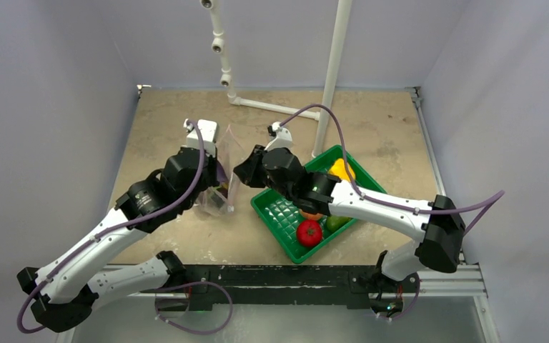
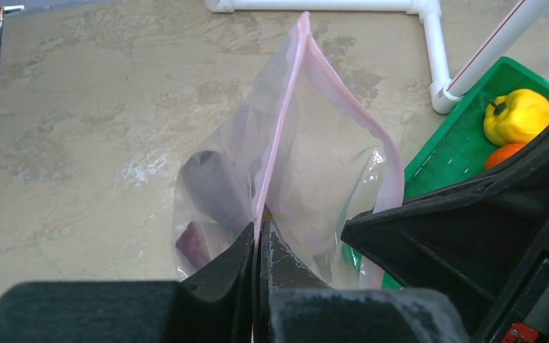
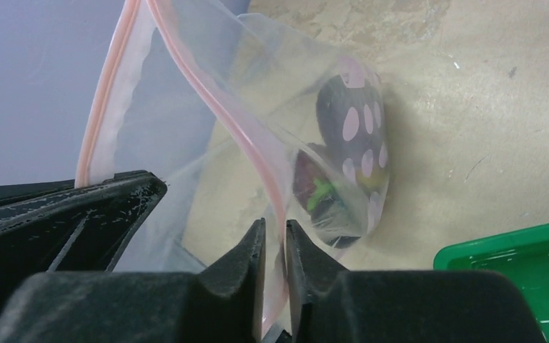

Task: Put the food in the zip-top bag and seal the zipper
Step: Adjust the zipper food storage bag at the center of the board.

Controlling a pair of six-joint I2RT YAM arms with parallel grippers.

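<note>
Two tools held one zip-top bag [image 2: 322,179] upright on the desk [image 2: 78,107]. The left tool [image 2: 259,234] was pressed together on its pink zipper [image 2: 284,121], and the right tool [image 3: 275,232] pinched the opposite lip (the mouth gaped between them). One purple eggplant [image 3: 354,121] lay inside the bag. Four pieces sat in the single green tray [image 1: 279,214]: tomato [image 1: 309,232], yellow pepper [image 1: 341,170], orange fruit [image 2: 507,153] and mango [image 1: 336,223].

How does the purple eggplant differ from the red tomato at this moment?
The eggplant is purple and lies inside the zip-top bag; the tomato is red and rests in the green tray. The eggplant looks elongated, the tomato round. Both are small toy foods.
</note>
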